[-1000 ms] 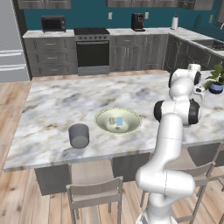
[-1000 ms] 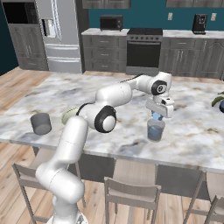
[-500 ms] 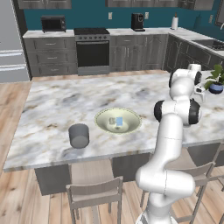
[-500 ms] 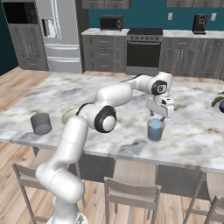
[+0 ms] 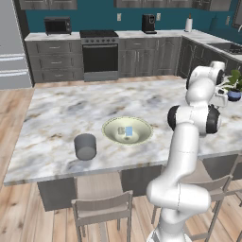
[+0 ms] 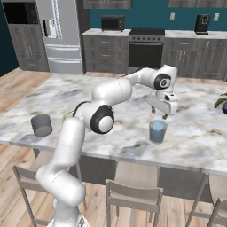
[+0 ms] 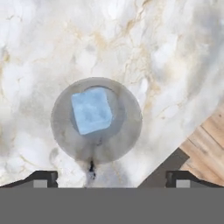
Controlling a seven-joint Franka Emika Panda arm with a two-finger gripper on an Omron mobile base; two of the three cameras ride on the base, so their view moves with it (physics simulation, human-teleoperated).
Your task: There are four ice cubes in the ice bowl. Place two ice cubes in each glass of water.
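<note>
In the hand view my gripper (image 7: 113, 178) is open, its two fingertips (image 7: 41, 177) spread wide directly above a glass of water (image 7: 124, 140). One pale-blue ice cube (image 7: 91, 110) lies inside that glass, free of the fingers. From the right base view the gripper (image 6: 159, 112) hangs just over the same glass (image 6: 157, 131) near the counter's front edge. The other glass (image 5: 85, 146) stands at the front left, also seen from the right side (image 6: 42, 125). The ice bowl (image 5: 142, 137) sits mid-counter with ice cubes (image 5: 128, 131) in it.
A blue plant pot (image 5: 234, 95) stands at the counter's far right end. The counter edge and the wood floor (image 7: 210, 131) lie close beside the glass under my hand. Stools (image 6: 133, 195) are tucked below the front edge.
My jaws have gone from shut to wide open above the right-hand glass. The ice cube now rests inside that glass. The arm has risen.
</note>
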